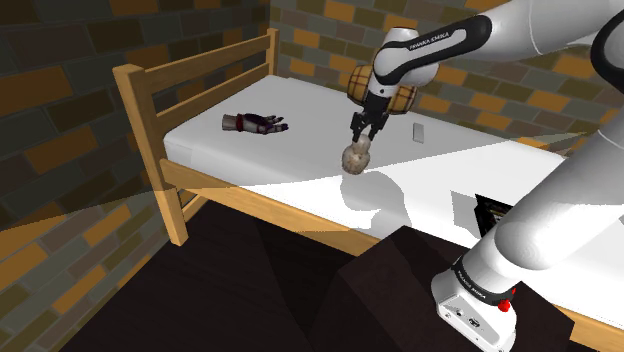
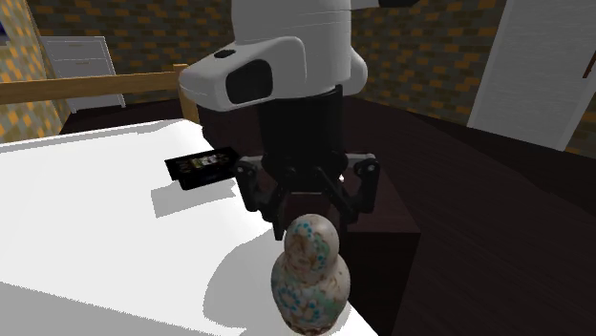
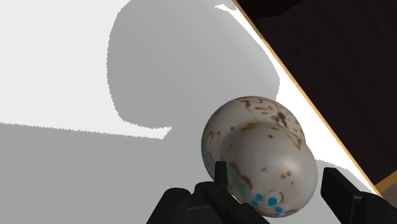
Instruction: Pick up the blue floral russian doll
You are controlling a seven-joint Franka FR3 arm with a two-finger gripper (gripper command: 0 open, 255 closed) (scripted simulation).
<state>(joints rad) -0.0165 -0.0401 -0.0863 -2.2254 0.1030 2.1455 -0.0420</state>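
In the middle of the shoulder view, the gripper (image 1: 361, 137) hangs just above the doll (image 1: 355, 158), cream with blue flowers, upright on the white bed (image 1: 250, 160). The fingers stand apart and do not clasp it.

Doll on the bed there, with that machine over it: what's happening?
A white robot arm holds its black end effector over a cream nesting doll with blue and brown flowers. The doll stands upright near the edge of the bed's white mattress. The fingers are open either side of its head, so it is not gripped yet.
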